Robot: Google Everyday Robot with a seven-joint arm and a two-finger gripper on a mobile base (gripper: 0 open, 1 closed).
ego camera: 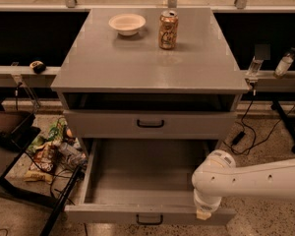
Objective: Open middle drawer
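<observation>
The middle drawer [150, 214] is pulled far out of the grey cabinet, and its plain grey tray [142, 173] lies bare. Its low flat front carries a small black loop handle [150, 221]. Above it the taller-fronted drawer [150, 124] with a wider black handle is shut. My white arm [255, 181] reaches in from the right. My gripper [203, 213] points down at the right end of the open drawer's front edge, hidden mostly by the wrist.
A white bowl [127, 23] and a soda can [168, 29] stand on the cabinet top [147, 68]. Snack bags and cables [49, 151] lie on the floor at the left, beside a dark stand. Bottles [285, 62] stand on the right ledge.
</observation>
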